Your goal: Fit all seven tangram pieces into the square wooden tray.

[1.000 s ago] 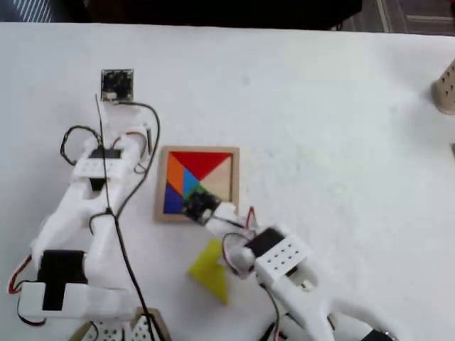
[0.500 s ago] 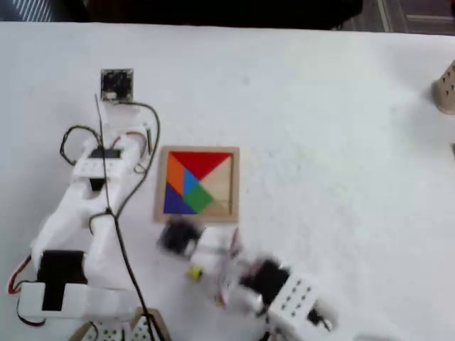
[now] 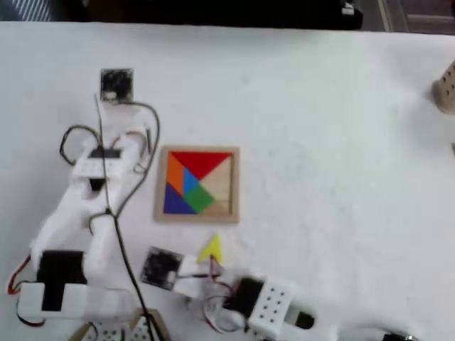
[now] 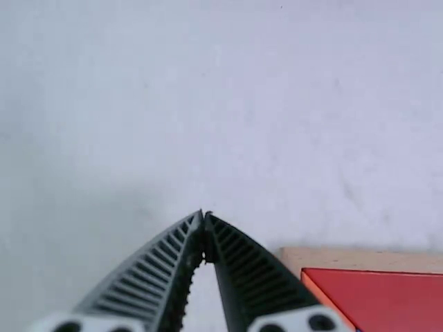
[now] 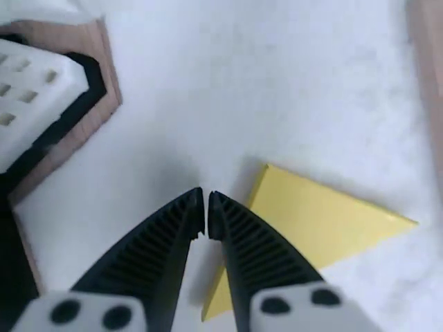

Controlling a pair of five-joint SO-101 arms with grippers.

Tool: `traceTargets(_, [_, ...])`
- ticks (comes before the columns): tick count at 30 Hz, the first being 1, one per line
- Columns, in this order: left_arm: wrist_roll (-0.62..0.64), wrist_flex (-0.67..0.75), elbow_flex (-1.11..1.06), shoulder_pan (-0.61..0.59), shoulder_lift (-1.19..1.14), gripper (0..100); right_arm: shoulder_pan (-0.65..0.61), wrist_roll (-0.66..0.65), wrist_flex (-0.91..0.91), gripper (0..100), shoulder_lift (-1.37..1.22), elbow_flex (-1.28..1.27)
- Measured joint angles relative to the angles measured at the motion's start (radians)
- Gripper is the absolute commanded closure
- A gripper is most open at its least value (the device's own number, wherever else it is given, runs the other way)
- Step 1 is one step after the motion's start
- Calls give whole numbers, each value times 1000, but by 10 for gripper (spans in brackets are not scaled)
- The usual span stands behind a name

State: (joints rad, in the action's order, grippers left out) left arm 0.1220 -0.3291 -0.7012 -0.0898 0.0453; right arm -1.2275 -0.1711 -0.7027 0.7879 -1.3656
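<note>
Nearest to me, on the near side of the square wooden tray [image 3: 158, 186], the right arm [image 3: 274, 307] lies low across the white table [image 3: 320, 106]. The right gripper [image 5: 205, 200] is clenched with nothing between its black ribbed fingers [image 5: 163, 242]. Its tips are just beside the yellow triangle [image 5: 315, 221].

The yellow triangle is a flat, plain piece lying on the table outside the tray, near the tray's near edge and not touching it. From above, the arm covers part of it, and the corner that shows points toward the tray. In the right wrist view its long edge runs slantwise past the gripper. One finger crosses that edge, but I cannot tell whether it touches.

The tray sits square-on, with a pale raised rim. Inside it, a red triangle [image 3: 199, 163] lies along the far edge with its point toward the middle. An orange piece [image 3: 174, 172] lies against the side facing the left arm [image 3: 85, 206]. A light blue piece [image 3: 189, 182] sits in the centre, a dark blue piece [image 3: 170, 203] in the near corner on that same side, and a green piece [image 3: 202, 198] next to it. The opposite side of the tray is bare wood.

The left gripper [image 4: 204, 220] is pressed closed and empty over the table. It is just off the tray corner that holds the red triangle.
</note>
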Motion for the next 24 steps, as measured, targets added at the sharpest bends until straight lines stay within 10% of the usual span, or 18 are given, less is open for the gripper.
traceTargets(24, [0,0,0,0,0,976,784,-132,-78,981,40,71])
